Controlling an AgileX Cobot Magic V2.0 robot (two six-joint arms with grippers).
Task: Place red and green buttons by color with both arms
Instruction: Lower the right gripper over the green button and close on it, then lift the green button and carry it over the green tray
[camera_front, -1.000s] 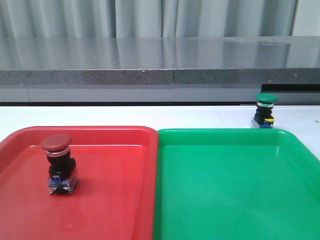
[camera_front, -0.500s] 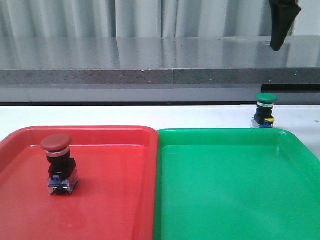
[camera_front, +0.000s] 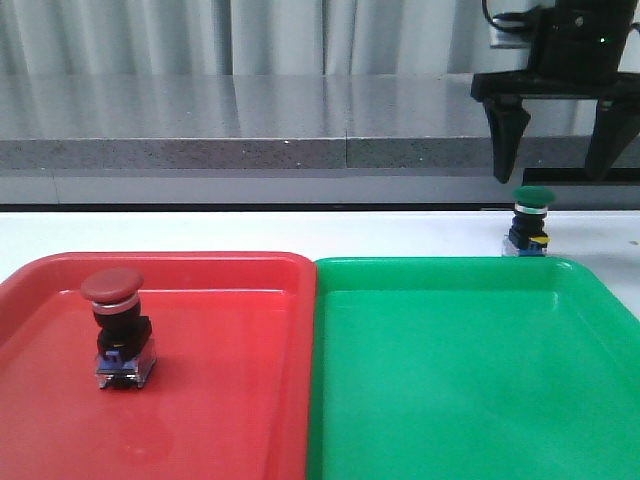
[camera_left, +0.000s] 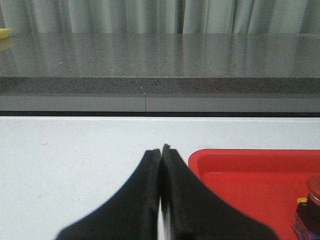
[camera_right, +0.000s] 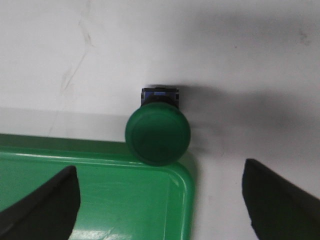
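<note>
Front view: right hand hangs wide open, empty, above the green button on the bench behind the green tray; the red button stands in the red tray. Left wrist view: left hand is closed, empty. Right wrist view: green button sits just beyond the tray's far right corner.

The right end effector hangs spread wide directly above the green button, with open air between its fingers and the cap. The button stands on the white surface just beyond the far right rim of the green tray, and that rim crowds its near side. Behind it the surface lies bare up to the grey ledge. The red button stands alone in the red tray, open on all sides.
</note>
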